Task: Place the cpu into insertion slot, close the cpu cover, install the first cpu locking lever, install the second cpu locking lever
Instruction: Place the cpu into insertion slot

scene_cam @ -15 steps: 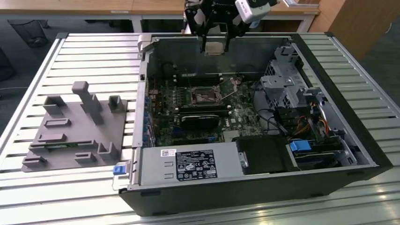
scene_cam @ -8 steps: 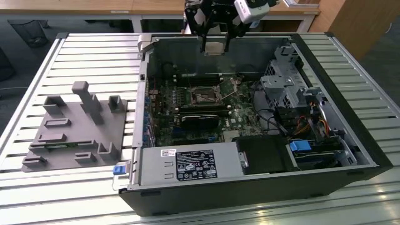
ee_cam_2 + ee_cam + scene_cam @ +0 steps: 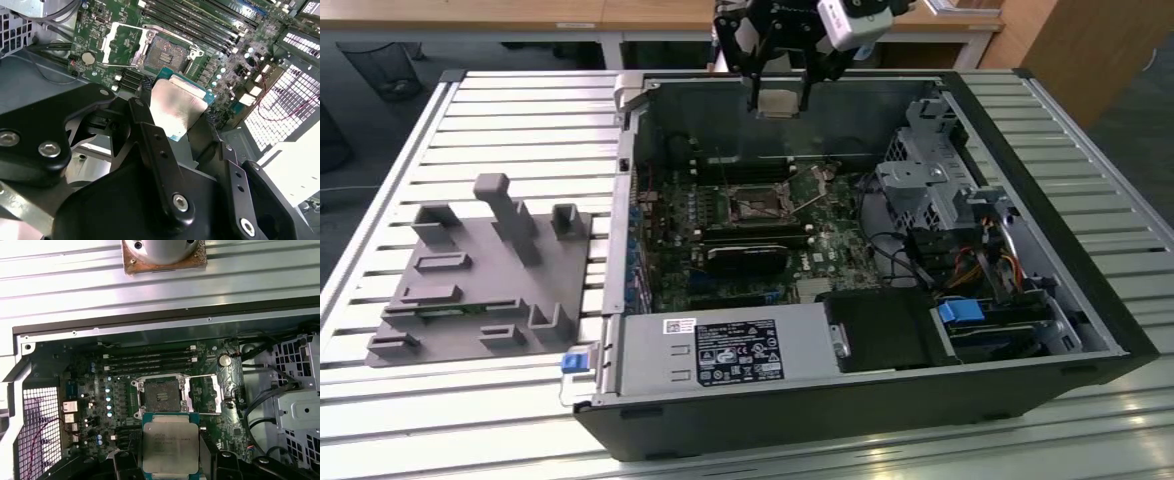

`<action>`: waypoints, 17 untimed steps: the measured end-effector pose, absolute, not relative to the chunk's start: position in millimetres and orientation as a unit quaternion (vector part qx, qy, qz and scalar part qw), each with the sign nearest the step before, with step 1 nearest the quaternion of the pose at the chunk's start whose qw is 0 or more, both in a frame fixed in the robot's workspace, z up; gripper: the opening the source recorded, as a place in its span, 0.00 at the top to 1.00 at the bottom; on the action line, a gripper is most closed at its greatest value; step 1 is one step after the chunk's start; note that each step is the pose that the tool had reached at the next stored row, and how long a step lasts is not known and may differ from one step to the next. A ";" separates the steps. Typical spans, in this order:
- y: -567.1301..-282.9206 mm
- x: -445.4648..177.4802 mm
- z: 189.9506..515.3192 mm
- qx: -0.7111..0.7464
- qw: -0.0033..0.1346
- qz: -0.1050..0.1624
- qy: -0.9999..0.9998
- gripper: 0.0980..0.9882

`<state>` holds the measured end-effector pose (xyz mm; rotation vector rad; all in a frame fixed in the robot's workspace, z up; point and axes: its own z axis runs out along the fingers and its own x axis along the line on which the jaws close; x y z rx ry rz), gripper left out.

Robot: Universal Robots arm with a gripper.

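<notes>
above an opened computer case (image 3: 1067, 290) lying on its side on a slatted metal surface (image 3: 480, 120), my gripper (image 3: 778, 100) hangs closed on the cpu (image 3: 778, 104), pinching the flat square chip by two opposite edges. in the exterior view the chip sits in the air over the far part of the case, well apart from the green board (image 3: 720, 290) below it.

in the second wrist view my black fingers (image 3: 150, 135) flank the cpu (image 3: 177, 107), its silvery metal top facing the camera and a teal edge showing along its border. in the first wrist view the cpu (image 3: 170, 450) is seen from the printed side, held level between the gripper (image 3: 170, 462) tips.

the insertion slot (image 3: 159, 396) lies on the board with its dark contact field exposed, ringed by a thin silvery rim; it also appears in the exterior view (image 3: 758, 207) and the second wrist view (image 3: 170, 50). the cpu cover (image 3: 205, 392) is swung open and rests just beside the slot, its square window showing green board through it; the second wrist view shows the same frame (image 3: 122, 42) tilted away from the slot. long black memory slots (image 3: 150, 360) run alongside the slot. on the exterior view's left, a grey moulded fixture (image 3: 480, 270) sits on the surface beside the case.
</notes>
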<state>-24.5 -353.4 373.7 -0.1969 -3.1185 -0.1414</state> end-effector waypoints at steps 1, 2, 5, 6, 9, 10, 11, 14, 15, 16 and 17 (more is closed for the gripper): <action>-353.4 -24.5 373.7 -0.065 0.007 -0.045 -0.997 0.50; -353.4 -24.6 373.7 -0.067 0.007 -0.045 -0.997 0.50; -353.4 -24.7 373.7 -0.073 0.006 -0.045 -0.996 0.50; -353.4 -24.7 373.7 -0.075 0.006 -0.045 -0.996 0.50; -353.4 -24.8 373.6 -0.081 0.006 -0.045 -0.996 0.50; -353.4 -24.8 373.6 -0.083 0.006 -0.045 -0.996 0.50; -353.4 -24.8 373.6 -0.084 0.006 -0.045 -0.995 0.50; -353.4 -24.8 373.6 -0.090 0.006 -0.045 -0.995 0.50; -353.4 -24.8 373.6 -0.092 0.006 -0.045 -0.995 0.50; -353.4 -24.8 373.6 -0.094 0.005 -0.045 -0.995 0.50; -353.4 -24.8 373.6 -0.096 0.005 -0.045 -0.994 0.50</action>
